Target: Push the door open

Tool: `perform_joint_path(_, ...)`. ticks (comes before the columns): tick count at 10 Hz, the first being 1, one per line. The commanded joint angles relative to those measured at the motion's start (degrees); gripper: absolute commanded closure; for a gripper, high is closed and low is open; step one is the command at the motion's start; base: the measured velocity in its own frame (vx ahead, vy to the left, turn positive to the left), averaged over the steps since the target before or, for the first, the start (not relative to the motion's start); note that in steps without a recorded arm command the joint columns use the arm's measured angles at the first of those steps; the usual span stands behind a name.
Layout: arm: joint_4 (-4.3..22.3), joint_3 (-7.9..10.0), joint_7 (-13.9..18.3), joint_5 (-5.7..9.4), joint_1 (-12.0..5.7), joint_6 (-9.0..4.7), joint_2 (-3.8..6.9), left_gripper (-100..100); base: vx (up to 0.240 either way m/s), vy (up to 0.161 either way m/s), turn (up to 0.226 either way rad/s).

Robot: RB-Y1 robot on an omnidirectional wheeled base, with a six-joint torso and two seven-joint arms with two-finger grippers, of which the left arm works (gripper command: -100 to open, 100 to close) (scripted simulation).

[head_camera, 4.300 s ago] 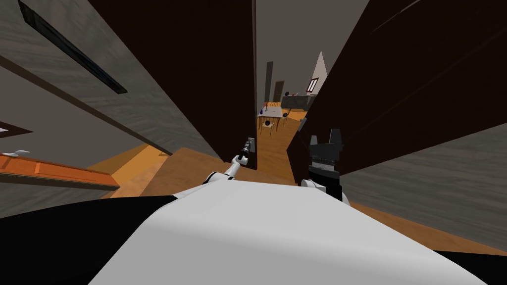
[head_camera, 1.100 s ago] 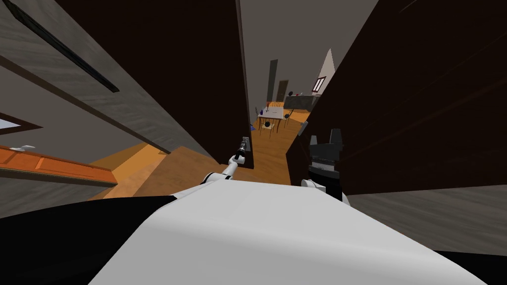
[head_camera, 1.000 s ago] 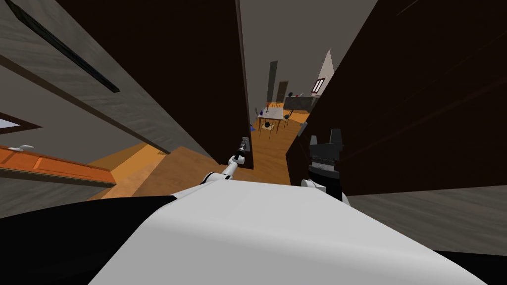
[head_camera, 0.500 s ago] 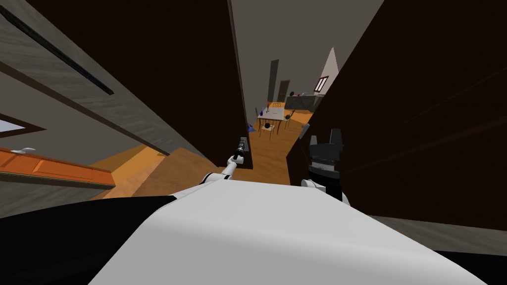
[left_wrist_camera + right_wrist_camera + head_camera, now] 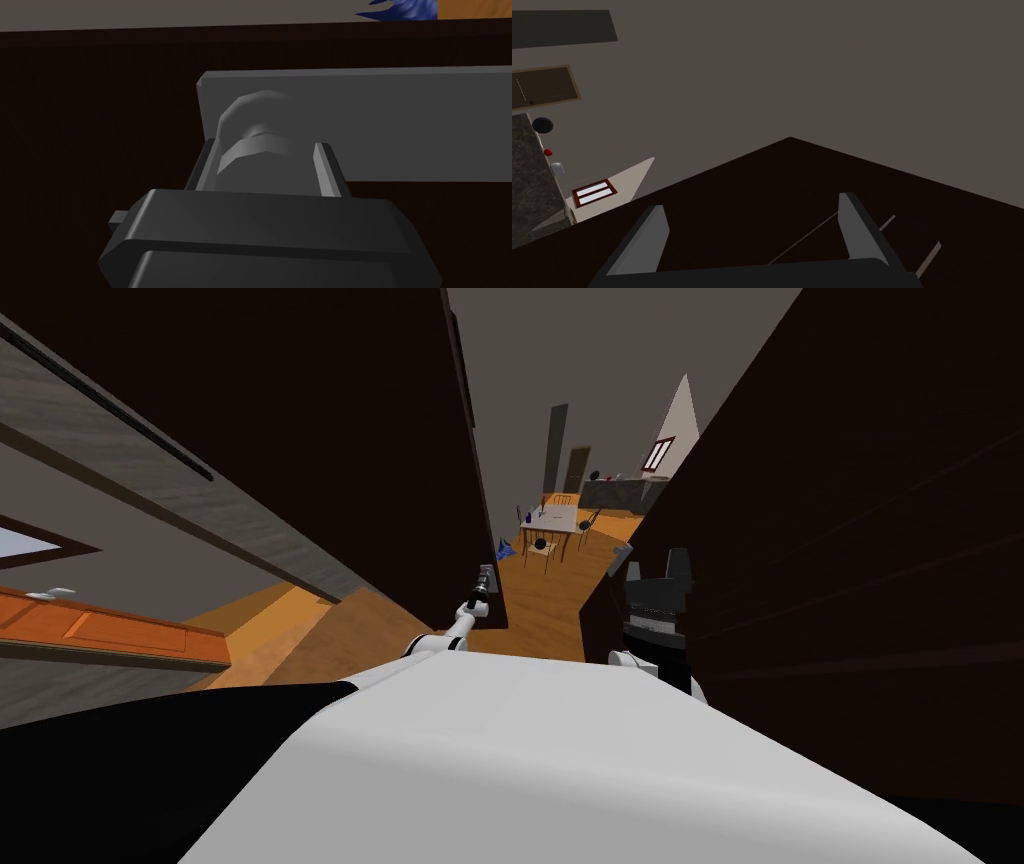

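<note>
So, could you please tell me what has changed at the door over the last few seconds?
The dark door has swung further away to the left, and the gap at its edge has widened. My left claw has stayed shut on its grey handle, going with it. The right claw stays open, raised beside the dark panel on my right.

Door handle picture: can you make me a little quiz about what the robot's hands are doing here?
1. True or false: the left hand is shut on the grey door handle.
2. The right hand has its fingers: A open, holding nothing; B shut on a cup; C shut on the handle.
3. Fill in: past the edge of the dark door, a white ____ stands on the orange floor.
Key: 1 true. 2 A. 3 table.
</note>
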Motion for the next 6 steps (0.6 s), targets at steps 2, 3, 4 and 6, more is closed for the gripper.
perform_joint_path(2,-3.27,0.93,-0.56,0.17,1.39,1.28,0.42,100,0.086,-0.029,0.028)
perform_joint_path(3,-3.24,2.09,-1.19,0.52,1.36,1.32,0.58,100,0.101,-0.022,0.033)
perform_joint_path(4,-3.24,2.09,-1.19,0.52,1.36,1.32,0.58,100,0.102,-0.064,0.035)
perform_joint_path(6,-3.21,3.66,-2.05,1.01,1.32,1.38,0.72,100,0.136,-0.111,0.086)
